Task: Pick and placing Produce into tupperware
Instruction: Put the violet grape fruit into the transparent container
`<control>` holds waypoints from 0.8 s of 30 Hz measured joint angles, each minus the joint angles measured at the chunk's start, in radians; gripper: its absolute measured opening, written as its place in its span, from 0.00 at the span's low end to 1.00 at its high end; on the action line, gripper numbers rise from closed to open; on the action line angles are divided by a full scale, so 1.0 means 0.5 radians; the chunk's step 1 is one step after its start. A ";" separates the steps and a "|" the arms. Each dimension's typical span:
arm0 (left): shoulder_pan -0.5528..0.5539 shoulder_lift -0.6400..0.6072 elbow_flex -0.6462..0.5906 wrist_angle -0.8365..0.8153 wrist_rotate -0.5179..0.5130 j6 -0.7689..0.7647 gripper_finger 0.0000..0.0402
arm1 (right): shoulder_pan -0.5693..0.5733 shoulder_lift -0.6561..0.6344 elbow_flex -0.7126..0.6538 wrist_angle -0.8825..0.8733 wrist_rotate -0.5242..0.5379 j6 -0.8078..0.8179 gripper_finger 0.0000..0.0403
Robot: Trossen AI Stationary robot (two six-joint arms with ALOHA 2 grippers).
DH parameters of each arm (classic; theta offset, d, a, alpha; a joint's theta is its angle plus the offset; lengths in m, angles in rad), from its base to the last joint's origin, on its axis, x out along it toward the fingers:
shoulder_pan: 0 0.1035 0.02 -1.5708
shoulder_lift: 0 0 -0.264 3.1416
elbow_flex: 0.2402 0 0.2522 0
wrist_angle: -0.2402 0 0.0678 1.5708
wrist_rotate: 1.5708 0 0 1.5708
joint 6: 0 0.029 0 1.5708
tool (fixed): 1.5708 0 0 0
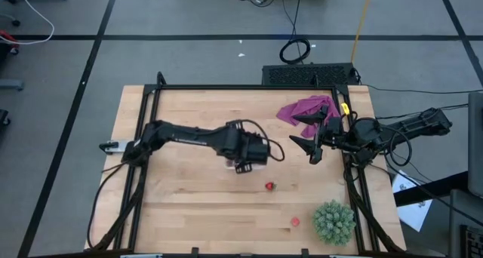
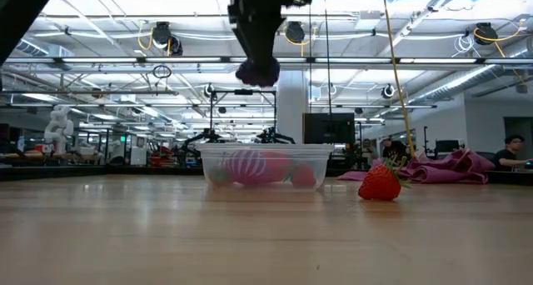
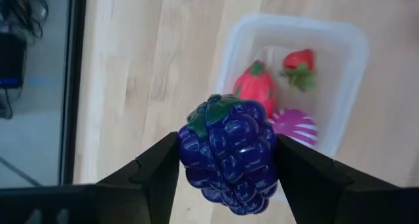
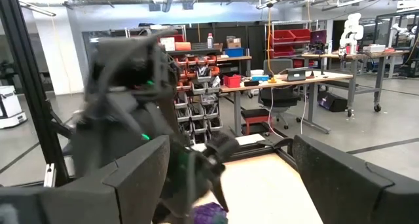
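Note:
My left gripper (image 3: 228, 160) hangs above the tupperware (image 3: 340, 47), shut on a spiky purple toy berry (image 3: 229, 155) with a green top. In the low view that gripper (image 2: 256, 64) is well above the clear box (image 2: 266, 166). Inside the box lie a red-pink piece (image 3: 255, 86), a strawberry (image 3: 299, 65) and a pink striped piece (image 3: 296, 126). One strawberry (image 1: 269, 186) rests on the table, and a small red piece (image 1: 295, 221) lies nearer the front edge. My right gripper (image 1: 308, 135) waits open toward the table's right side, next to the purple cloth. My left gripper pinches the purple berry by its two flanks (image 3: 186, 152), one finger on each side, coming from above and pointing down. The berry is lifted clear, with its green top (image 3: 213, 112) turned up toward the wrist camera.
A purple-magenta cloth (image 1: 306, 109) lies at the far right of the table. A big green spiky ball (image 1: 333, 221) sits at the near right corner. Black frame rails run along the table edges. Bare wood stretches across the left and near parts of the table.

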 joint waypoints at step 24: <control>0.081 0.002 -0.670 0.784 0.240 0.266 0.56 | 0.001 0.000 0.000 -0.015 0.000 -0.015 0.79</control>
